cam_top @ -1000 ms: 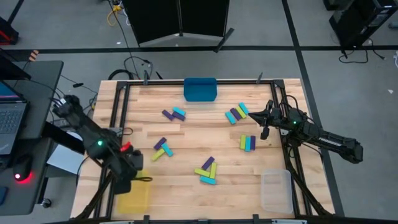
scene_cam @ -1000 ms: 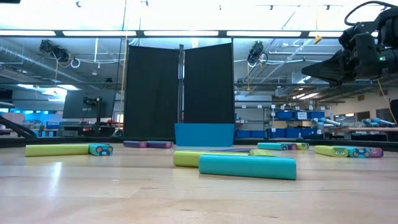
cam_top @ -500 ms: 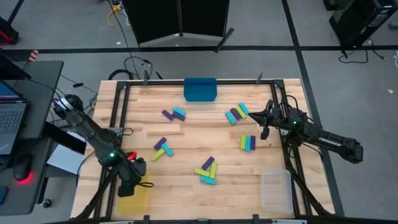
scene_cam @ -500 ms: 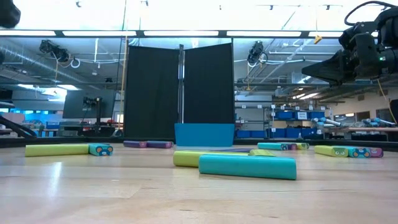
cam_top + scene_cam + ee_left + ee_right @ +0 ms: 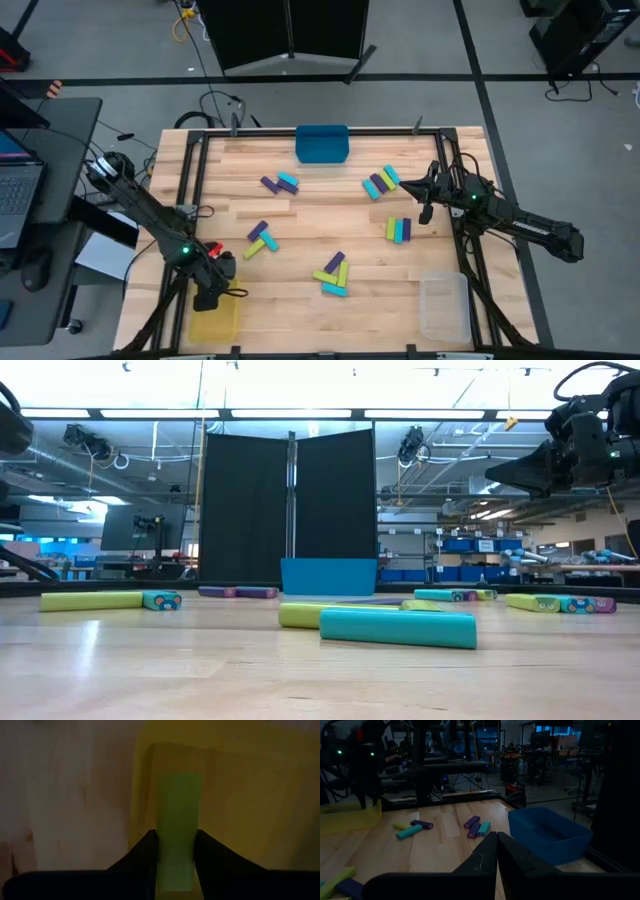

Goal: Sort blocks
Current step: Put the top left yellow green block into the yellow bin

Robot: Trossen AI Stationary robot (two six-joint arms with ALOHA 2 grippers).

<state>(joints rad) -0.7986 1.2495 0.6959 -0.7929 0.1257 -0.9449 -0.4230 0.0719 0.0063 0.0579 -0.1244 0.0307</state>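
Left gripper (image 5: 176, 842) clamped; right gripper (image 5: 497, 840) closed, raised.

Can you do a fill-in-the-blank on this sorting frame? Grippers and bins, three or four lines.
1. The left gripper grips a lime ____ block.
2. It hangs over the ____ bin at the table's near-left corner.
3. The right gripper is ____ and holds nothing.
4. The blue bin sits at the table's ____ edge.

Missing words: yellow-green; yellow; shut; far
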